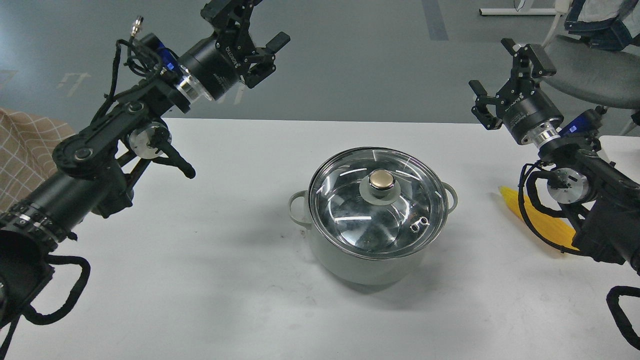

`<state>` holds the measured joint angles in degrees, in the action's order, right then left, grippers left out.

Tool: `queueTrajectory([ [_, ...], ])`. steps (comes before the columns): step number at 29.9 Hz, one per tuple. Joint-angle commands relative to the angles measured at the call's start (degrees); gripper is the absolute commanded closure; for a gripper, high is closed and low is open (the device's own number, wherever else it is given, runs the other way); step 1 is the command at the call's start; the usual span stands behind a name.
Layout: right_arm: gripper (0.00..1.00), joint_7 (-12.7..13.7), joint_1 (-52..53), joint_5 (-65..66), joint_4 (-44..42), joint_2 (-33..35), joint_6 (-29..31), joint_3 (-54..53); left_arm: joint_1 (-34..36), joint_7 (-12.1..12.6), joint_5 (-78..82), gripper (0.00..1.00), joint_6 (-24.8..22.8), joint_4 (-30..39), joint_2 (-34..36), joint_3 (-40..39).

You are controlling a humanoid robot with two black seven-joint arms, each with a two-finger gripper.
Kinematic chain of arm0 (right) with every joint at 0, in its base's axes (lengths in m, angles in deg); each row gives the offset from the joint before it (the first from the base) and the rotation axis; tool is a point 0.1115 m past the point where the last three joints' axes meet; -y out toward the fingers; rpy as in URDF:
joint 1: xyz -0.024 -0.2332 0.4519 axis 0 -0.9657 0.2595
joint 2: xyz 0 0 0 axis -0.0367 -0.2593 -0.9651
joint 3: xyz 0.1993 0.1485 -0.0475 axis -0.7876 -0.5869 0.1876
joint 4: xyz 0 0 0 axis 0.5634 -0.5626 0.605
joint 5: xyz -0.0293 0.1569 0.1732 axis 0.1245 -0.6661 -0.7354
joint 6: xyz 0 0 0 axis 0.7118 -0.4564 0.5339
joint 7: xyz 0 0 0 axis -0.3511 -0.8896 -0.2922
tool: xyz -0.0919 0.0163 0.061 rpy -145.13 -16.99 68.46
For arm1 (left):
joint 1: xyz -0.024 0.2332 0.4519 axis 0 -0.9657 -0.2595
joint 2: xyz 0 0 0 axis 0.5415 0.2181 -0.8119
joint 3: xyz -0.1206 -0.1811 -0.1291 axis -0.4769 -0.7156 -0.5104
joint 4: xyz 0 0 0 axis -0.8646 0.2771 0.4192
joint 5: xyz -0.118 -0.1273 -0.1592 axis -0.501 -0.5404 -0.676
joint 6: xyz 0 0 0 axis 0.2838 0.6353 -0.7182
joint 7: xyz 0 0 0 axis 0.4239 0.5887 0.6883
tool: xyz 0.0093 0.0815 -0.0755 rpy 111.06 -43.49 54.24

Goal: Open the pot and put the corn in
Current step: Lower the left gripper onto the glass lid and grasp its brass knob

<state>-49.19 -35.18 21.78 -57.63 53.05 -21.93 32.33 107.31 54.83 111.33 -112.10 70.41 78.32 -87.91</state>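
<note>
The pale grey-green pot (350,262) stands at the middle of the white table. The round glass lid (350,210) with a brass-coloured knob (381,178) sits on it. The yellow corn (542,222) lies on the table at the right, partly hidden behind my right arm. My left gripper (250,22) is open and empty, held high beyond the table's far left edge. My right gripper (497,65) is open and empty, above the far right of the table, up and behind the corn.
The white table (225,280) has its far edge just below both grippers. A checked tan cloth (25,150) lies off the left side. A grey chair (590,70) stands behind the right gripper.
</note>
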Motion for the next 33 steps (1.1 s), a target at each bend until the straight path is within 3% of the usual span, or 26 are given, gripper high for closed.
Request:
queueTrajectory([
  [1, 0.00, 0.00, 0.02, 0.00, -0.08, 0.15, 0.00, 0.05, 0.79, -0.20, 10.52, 0.02, 2.31, 9.06, 2.52, -0.34],
  [5, 0.00, 0.00, -0.07, 0.00, -0.08, 0.94, -0.09, 0.05, 1.05, -0.20, 29.03, 0.02, 4.77, 18.28, 3.49, -0.34],
  [9, 0.00, 0.00, -0.42, 0.00, 0.10, 1.73, -0.18, 0.05, 0.96, -0.28, 44.17, 0.02, 6.44, 21.72, 2.88, -0.07],
  [11, 0.00, 0.00, -0.60, 0.00, 0.45, 3.04, -0.09, 0.05, 0.96, -0.37, 55.40, 0.02, 9.77, 22.95, 2.61, 0.63],
  [26, 0.00, 0.00, -1.39, -0.09, 0.71, 4.81, 0.00, -0.04, 2.99, -1.52, 81.93, 0.02, 13.04, 22.61, -2.66, 16.27],
  [30, 0.00, 0.00, -1.48, -0.09, 0.71, 4.89, 0.00, -0.04, 2.02, -4.14, 81.93, 0.02, 13.21, 18.13, -5.82, 17.85],
  [33, 0.00, 0.00, -1.48, -0.09, 0.80, 4.89, 0.00, -0.04, 0.97, -4.33, 81.93, 0.02, 13.21, 17.95, -6.09, 18.65],
])
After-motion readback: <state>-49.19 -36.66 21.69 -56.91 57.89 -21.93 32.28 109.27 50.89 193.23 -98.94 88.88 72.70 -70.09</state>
